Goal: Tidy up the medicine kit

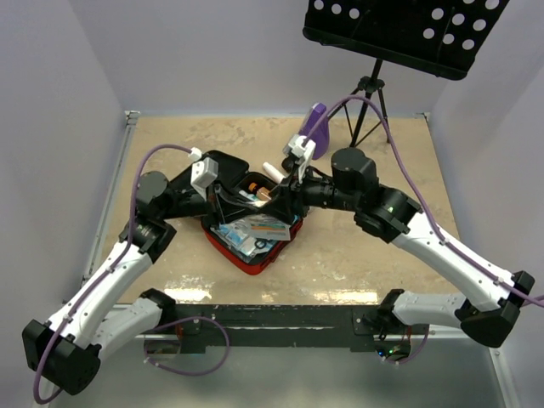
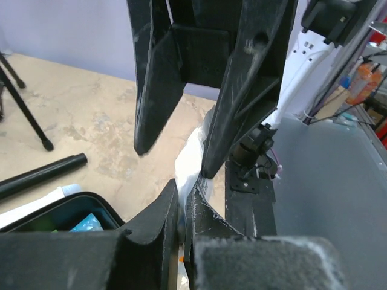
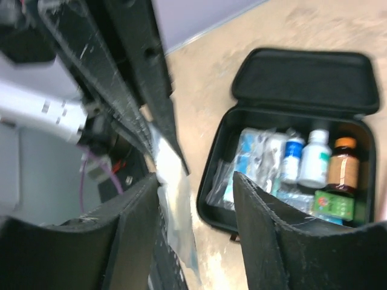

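Red fabric outside, black lining inside: square soft zip medicine kit (image 1: 265,263), lying open at the middle of the beige marbled table (image 1: 340,255). Turned diamond-wise, one corner of the tray aimed at the table's near edge, black-lined lid (image 1: 223,166) leaning toward the table's far left, so the opened length running diagonally from near right to far left. Above the table's middle, over the tray, left gripper (image 2: 183,192) clenched on a thin clear plastic packet (image 2: 192,154). Right gripper (image 3: 196,181) released, jaws well apart, one finger just beside that same packet. Only in the right wrist view, the tray's contents: white plastic bottle with teal label (image 3: 315,158), amber bottle with orange cap (image 3: 343,164), small white bottle with blue cap (image 3: 293,158), green carton (image 3: 334,205), further clear packets (image 3: 254,160); bottle caps toward the lid. Labels and print there too blurred to read. In the top view, purple wedge-shaped metronome (image 1: 316,123) at the table's far edge and black perforated music stand (image 1: 374,38) on the table's far right part. In the left wrist view, two pairs of black fingers, the packet and one corner of the kit.
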Robot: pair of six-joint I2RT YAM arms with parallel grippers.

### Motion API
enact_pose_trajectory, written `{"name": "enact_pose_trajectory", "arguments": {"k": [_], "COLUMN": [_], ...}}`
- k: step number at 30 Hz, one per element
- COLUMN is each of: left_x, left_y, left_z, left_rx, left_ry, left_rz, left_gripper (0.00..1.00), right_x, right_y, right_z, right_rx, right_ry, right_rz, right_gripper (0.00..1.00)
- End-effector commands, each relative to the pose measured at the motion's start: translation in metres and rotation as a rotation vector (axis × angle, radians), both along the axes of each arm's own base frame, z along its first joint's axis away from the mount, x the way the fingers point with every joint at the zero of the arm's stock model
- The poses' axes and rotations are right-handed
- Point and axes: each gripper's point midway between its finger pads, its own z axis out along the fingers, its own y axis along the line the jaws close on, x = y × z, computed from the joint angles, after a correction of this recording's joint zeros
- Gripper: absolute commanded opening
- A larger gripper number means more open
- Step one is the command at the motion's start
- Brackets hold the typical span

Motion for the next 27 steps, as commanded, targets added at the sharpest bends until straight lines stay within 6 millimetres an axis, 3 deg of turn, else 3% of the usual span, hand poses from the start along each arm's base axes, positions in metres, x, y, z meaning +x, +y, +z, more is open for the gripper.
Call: {"name": "enact_pose_trajectory", "arguments": {"k": [1, 3, 5, 9, 17, 27], "left_x": [0.009, 0.016, 0.02, 0.034, 0.04, 0.036], "left_y": [0.009, 0.019, 0.031, 0.056, 0.07, 0.069], "left_z": [0.037, 0.046, 0.062, 0.076, 0.09, 0.09], "left_rx": [-0.164, -0.268, -0.398, -0.593, -0.738, -0.785], "left_ry": [-0.052, -0.001, 0.028, 0.142, 0.267, 0.321], "left_rz": [0.153, 0.247, 0.324, 0.463, 0.494, 0.444], "left_gripper": [0.0, 0.0, 0.0, 0.0, 0.0, 0.0], "right_x": [0.026, 0.032, 0.028, 0.014, 0.024, 0.023], "right_y": [-0.022, -0.034, -0.044, -0.051, -0.028, 0.001], "right_z": [0.056, 0.058, 0.071, 0.085, 0.072, 0.083], "right_rx": [0.216, 0.31, 0.438, 0.616, 0.611, 0.7], "right_ry": [-0.071, -0.062, -0.065, -0.052, 0.0, 0.016], "right_rz": [-0.243, -0.335, -0.361, -0.329, -0.3, -0.171], "right_gripper": [0.55, 0.55, 0.57, 0.58, 0.59, 0.59]}}
